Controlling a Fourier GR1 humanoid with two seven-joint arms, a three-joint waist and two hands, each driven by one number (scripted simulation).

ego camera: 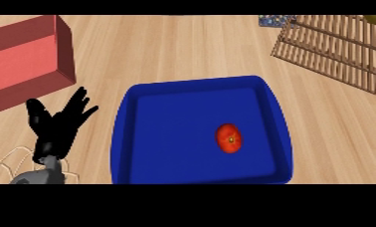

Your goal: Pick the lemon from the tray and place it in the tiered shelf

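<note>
A blue tray (pixel 147 101) lies on the wooden counter in the lower middle of the head view. Inside it, right of centre, rests a small red-orange round fruit (pixel 230 138) with a pale green spot on top; no yellow lemon shows. The slatted wooden tiered shelf (pixel 330 47) stands at the upper right, partly cut by the view's edge. My left hand (pixel 55 124) is at the lower left, open with fingers up, just left of the tray and apart from it. My right hand does not show.
A red box (pixel 33 59) stands at the upper left. A small patterned object (pixel 275 20) lies at the far edge beside the shelf. Bare wooden counter stretches between the tray and the shelf.
</note>
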